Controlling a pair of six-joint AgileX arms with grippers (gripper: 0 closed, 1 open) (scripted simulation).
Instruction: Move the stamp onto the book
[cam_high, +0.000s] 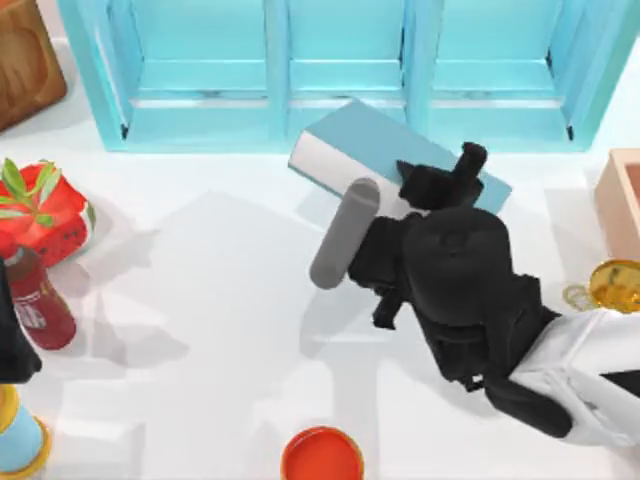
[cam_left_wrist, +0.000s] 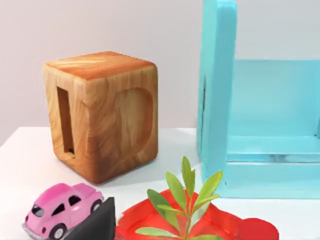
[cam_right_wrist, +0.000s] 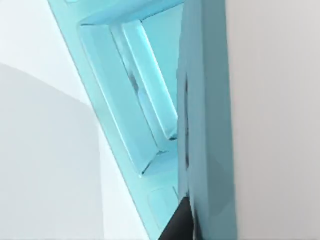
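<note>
Right gripper (cam_high: 445, 185) over book (cam_high: 345, 140) at 12 o'clock; grip state indeterminate; stamp placement unconfirmed. Left arm parked, 9 o'clock.

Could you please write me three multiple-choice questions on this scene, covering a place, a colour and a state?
1. Where does the book lie?
A. In front of the shelf unit
B. At the table's left edge
C. In a tray

2. What colour is the toy car?
A. Green
B. Pink
C. Yellow

3. How is the book?
A. Standing upright
B. Lying open
C. Closed, lying flat

Answers: 1 A, the top view shows it just before the shelf unit, partly under the right arm. 2 B, the left wrist view shows a pink body. 3 C, its cover faces up above the white page edges.
</note>
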